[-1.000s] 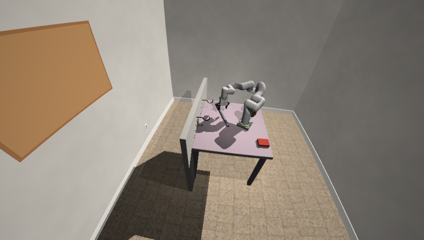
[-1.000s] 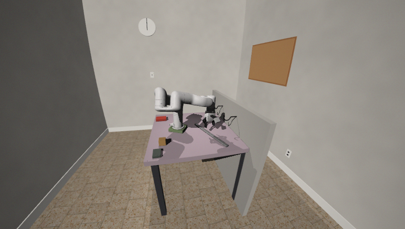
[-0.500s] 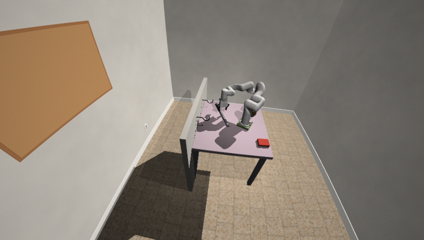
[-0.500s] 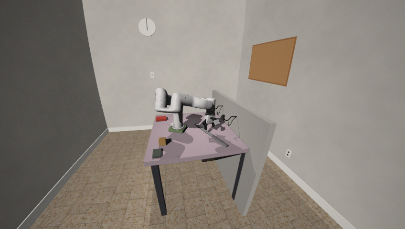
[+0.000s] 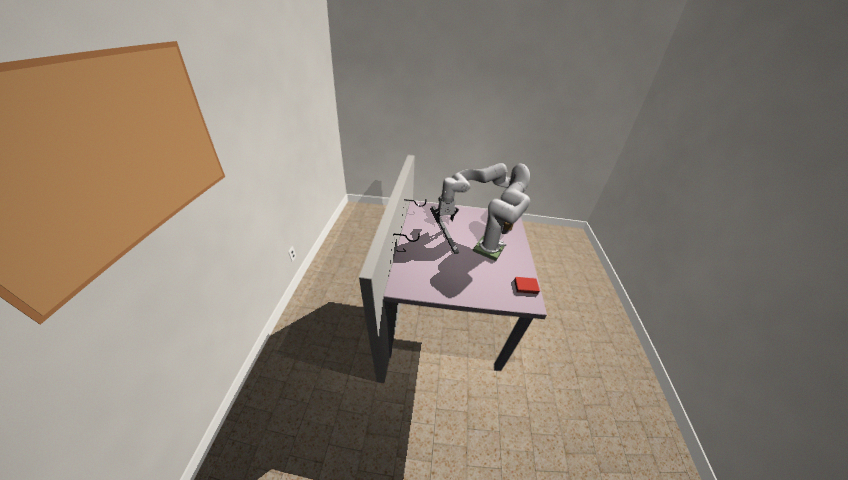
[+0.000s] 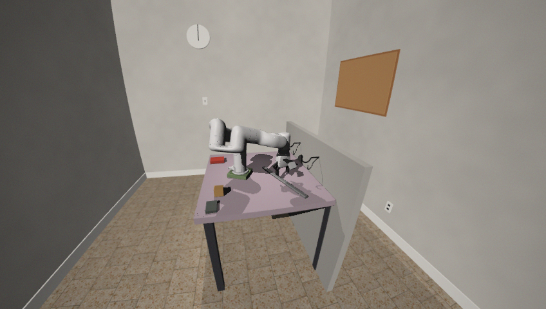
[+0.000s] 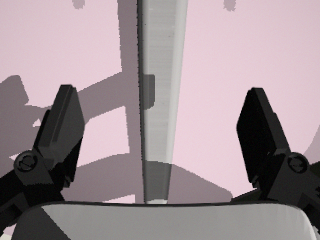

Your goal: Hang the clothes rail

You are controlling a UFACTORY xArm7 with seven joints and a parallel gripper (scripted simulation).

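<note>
Where it lies flat on the pink table point(image 6: 264, 199), the clothes rail point(image 7: 162, 80) reads as a long, narrow, grey bar with a pale, faintly ribbed upper face and a darker side edge. Position: diagonal across the table top, one end near the gripper point(image 7: 162, 127) and the other end toward the table's front corner in the exterior view point(image 6: 285, 183). Condition of placement: not on the hooks; both wall hooks point(image 5: 410, 239), thin dark bent wire, project from the upright grey panel point(image 5: 386, 237) along the table edge, apart from the rail. Gripper: spread fully wide, grasping nothing, its two black fingers standing either side of the rail's near end in the wrist view, with pink table showing between each finger and the rail; whether the tips reach table level cannot be told. Arm: white, jointed, mounted on a green base plate point(image 6: 239, 174), bent over toward the panel. Other items on the table: a red block point(image 5: 527, 284), a brown block point(image 6: 218, 190), a dark green block point(image 6: 211, 206). Room fittings: cork board point(image 6: 367, 82), round wall clock point(image 6: 197, 36). Markings: no brand, label or readable writing on the rail or any other item.
</note>
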